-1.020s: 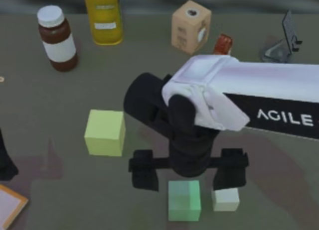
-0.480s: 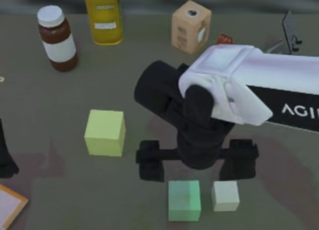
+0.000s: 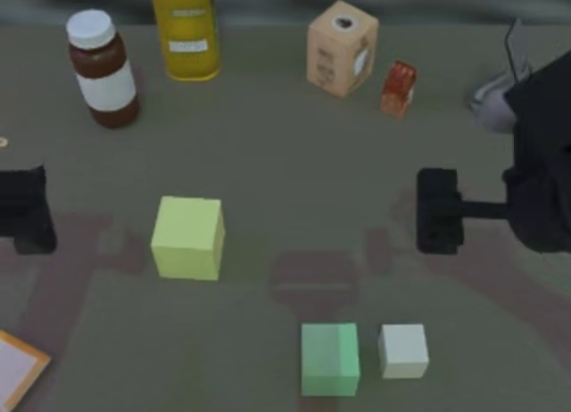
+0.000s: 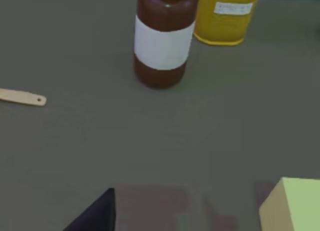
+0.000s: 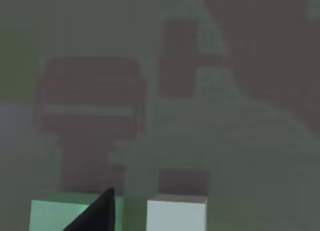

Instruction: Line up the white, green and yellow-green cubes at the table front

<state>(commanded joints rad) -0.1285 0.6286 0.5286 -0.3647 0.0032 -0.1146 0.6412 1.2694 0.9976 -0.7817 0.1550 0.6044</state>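
Observation:
Near the table's front edge the green cube (image 3: 329, 358) and the smaller white cube (image 3: 403, 350) sit side by side with a narrow gap; the right wrist view shows the same green cube (image 5: 55, 216) and white cube (image 5: 176, 216). The large yellow-green cube (image 3: 187, 236) stands alone, left of centre and farther back. My right gripper (image 3: 522, 211) hangs open at the right edge, well behind the white cube and holding nothing. One of my left gripper's fingers (image 3: 27, 218) shows at the left edge, left of the yellow-green cube (image 4: 295, 206); the left gripper (image 4: 160, 223) is open and empty.
Along the back stand a brown bottle (image 3: 103, 69), a yellow bottle (image 3: 185, 28), a tan carton (image 3: 342, 48), a red packet (image 3: 398, 88) and a grey stand (image 3: 504, 82). An orange-edged flat item (image 3: 13, 367) lies at the front left corner. A small wooden stick (image 4: 22, 97) lies far left.
My right arm has pulled back from above the green and white cubes to the right edge. My left gripper has moved in and toward the back at the left edge. The cubes stayed put.

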